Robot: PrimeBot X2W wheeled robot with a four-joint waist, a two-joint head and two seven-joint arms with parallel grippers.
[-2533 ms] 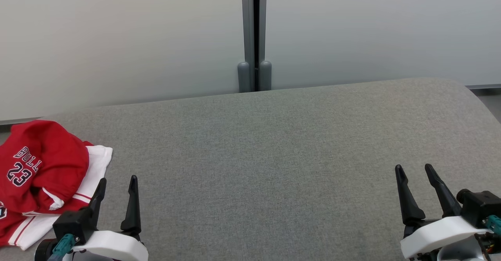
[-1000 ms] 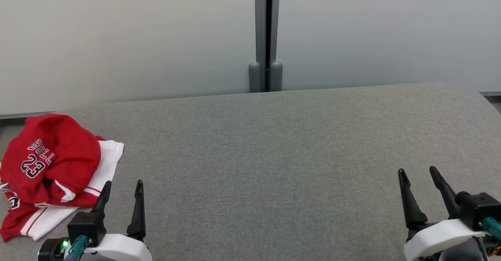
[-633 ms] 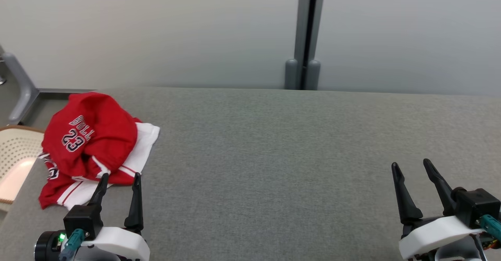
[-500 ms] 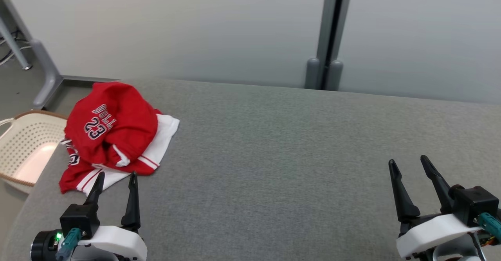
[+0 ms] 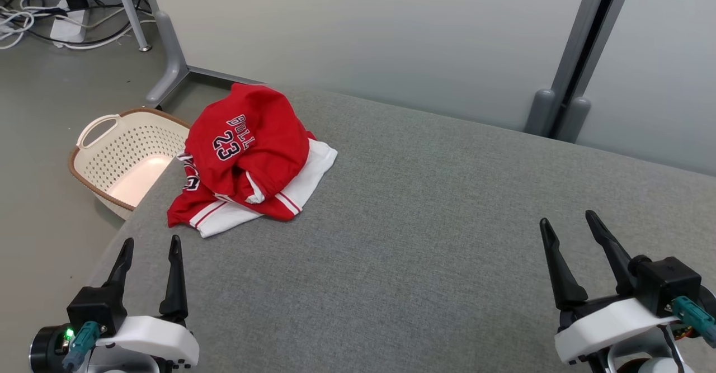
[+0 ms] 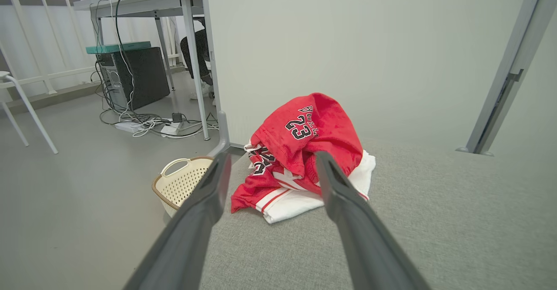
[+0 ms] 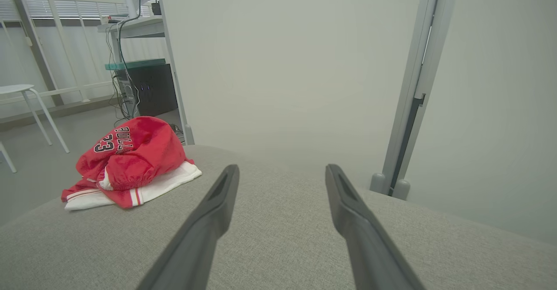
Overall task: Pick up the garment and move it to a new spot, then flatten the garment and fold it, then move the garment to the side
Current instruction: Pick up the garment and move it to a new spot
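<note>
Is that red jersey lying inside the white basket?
No, the red jersey lies crumpled on the grey cushion, while the basket sits on the floor beside it.

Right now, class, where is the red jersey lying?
In the head view, the red jersey lies at the far-left corner of the grey surface, beside the cream basket on the floor.

Red-and-white garment (image 5: 246, 160), number 23 showing, crumpled in heap at grey surface's (image 5: 425, 250) far-left corner.
</note>
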